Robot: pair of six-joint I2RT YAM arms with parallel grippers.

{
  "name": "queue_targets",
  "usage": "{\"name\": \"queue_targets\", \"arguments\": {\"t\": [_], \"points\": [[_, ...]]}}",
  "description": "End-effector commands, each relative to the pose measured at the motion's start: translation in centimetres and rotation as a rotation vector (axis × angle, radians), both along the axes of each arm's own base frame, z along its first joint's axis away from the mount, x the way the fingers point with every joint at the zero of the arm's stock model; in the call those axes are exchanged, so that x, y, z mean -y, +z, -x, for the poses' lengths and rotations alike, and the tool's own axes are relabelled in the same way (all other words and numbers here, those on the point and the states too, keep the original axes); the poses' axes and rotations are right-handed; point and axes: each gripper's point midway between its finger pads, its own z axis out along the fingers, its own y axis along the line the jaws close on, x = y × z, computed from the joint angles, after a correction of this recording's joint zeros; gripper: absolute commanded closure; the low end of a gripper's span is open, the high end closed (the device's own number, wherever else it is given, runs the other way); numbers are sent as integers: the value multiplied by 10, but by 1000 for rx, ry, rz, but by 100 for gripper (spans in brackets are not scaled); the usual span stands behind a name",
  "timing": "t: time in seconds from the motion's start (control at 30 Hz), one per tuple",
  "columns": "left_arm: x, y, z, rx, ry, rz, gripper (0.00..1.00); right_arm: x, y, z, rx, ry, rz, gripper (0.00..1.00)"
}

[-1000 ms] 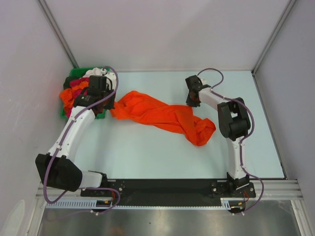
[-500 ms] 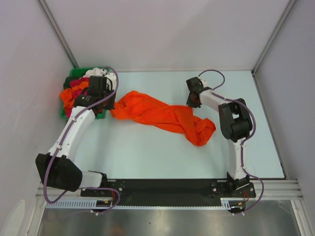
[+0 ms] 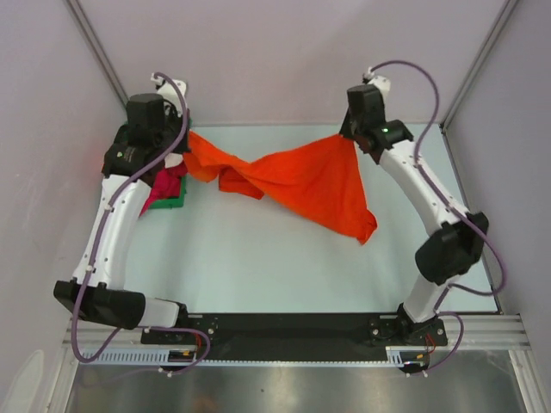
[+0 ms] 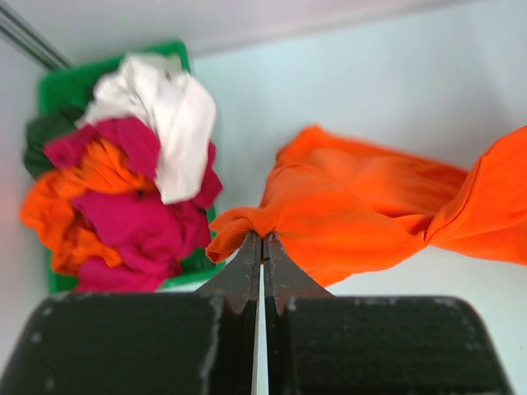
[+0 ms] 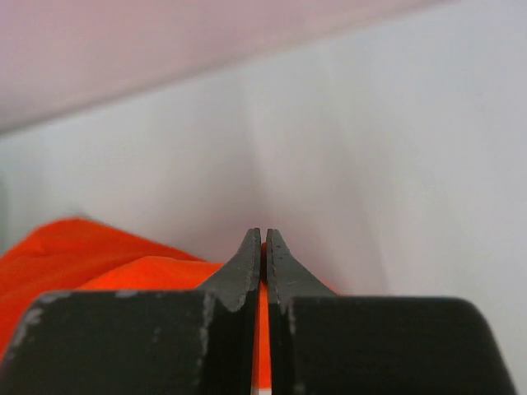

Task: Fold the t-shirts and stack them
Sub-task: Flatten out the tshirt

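left tool (image 4: 262, 239): pinching orange t-shirt (image 3: 310, 181) | right tool (image 5: 263, 234): pinching its other end | shirt slung between

The bright orange t-shirt (image 3: 314, 185) is soft, matt, creased cloth; the pale surface (image 3: 258, 267) looks smooth and matt.

Looking at a robotics lab test cell here — plain pale panels (image 3: 284, 52) are boxing in a pale blue-green table (image 3: 258, 258) on three sides, aluminium posts (image 3: 99, 56) running up the back corners. The left arm (image 3: 114, 215) and right arm (image 3: 422, 189) are sitting bolted to a black base plate (image 3: 293, 325) at the near edge, purple cables (image 3: 74, 331) looping along them, a slotted cable duct (image 3: 129, 353) running along the front rail. Test props are sitting out — a green bin (image 4: 62, 86) of crumpled t-shirts (image 4: 132, 222) and one orange t-shirt (image 3: 301, 176) hanging over the table.
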Motion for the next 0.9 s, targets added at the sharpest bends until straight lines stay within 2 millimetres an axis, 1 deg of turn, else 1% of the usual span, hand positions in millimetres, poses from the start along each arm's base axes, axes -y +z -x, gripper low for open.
{"name": "queue_targets", "arguments": {"t": [0.0, 0.03, 0.07, 0.1, 0.13, 0.2, 0.23, 0.27, 0.3, 0.33, 0.37, 0.4, 0.43, 0.47, 0.5, 0.53, 0.57, 0.6, 0.63, 0.67, 0.7, 0.73, 0.77, 0.8, 0.83, 0.87], "points": [[-6, 65, -2, 150, 12, 4, 100, 29, 102, 39, 168, -42, 50, 100], [-7, 72, 0, 166, 14, 0, 100, 38, 119, 50, 196, -54, 53, 100], [-9, 77, 1, 171, 23, -2, 100, 42, 131, 57, 217, -62, 55, 100], [-10, 91, 5, 203, 27, 0, 100, 46, 145, 64, 244, -68, 53, 100], [-12, 99, 9, 222, 28, -2, 100, 56, 162, 77, 274, -81, 63, 100], [-14, 115, 19, 263, 26, -2, 100, 60, 179, 92, 310, -81, 71, 100], [-16, 127, 28, 298, 26, -3, 100, 68, 196, 107, 352, -96, 81, 100], [-17, 133, 34, 318, 25, -4, 100, 70, 203, 114, 369, -99, 92, 100], [-18, 139, 40, 334, 25, -6, 100, 63, 212, 124, 395, -80, 92, 100], [-21, 152, 53, 375, 24, -6, 100, 68, 218, 131, 411, -104, 113, 100], [-22, 157, 60, 392, 21, -9, 100, 72, 228, 143, 435, -106, 129, 100], [-24, 165, 68, 416, 21, -8, 100, 67, 232, 151, 445, -102, 141, 100], [-26, 172, 75, 440, 20, -17, 100, 68, 237, 157, 456, -105, 147, 100], [-28, 183, 88, 478, 18, -17, 100, 67, 245, 164, 472, -99, 156, 100], [-30, 194, 95, 507, 23, -21, 100, 74, 252, 172, 488, -132, 170, 100], [-31, 201, 102, 526, 20, -28, 100, 65, 257, 180, 502, -109, 173, 100], [-34, 209, 110, 549, 24, -29, 100, 66, 261, 185, 512, -116, 184, 100], [-36, 222, 119, 580, 30, -26, 100, 75, 268, 192, 525, -155, 224, 100], [-37, 224, 124, 584, 31, -27, 100, 64, 270, 199, 535, -125, 227, 100], [-38, 230, 130, 600, 32, -24, 100, 64, 271, 204, 539, -127, 238, 100], [-40, 237, 141, 626, 31, -17, 100, 65, 272, 209, 540, -147, 259, 100], [-39, 238, 146, 630, 25, -11, 100, 66, 274, 215, 548, -149, 259, 100], [-39, 239, 150, 633, 24, -9, 100, 54, 274, 223, 555, -110, 256, 100], [-41, 243, 160, 650, 25, -5, 100, 57, 273, 228, 557, -157, 258, 100], [-42, 241, 164, 644, 25, -6, 100, 58, 275, 233, 553, -148, 311, 100], [-43, 243, 169, 650, 25, -5, 100, 47, 276, 241, 558, -117, 321, 100]]}}
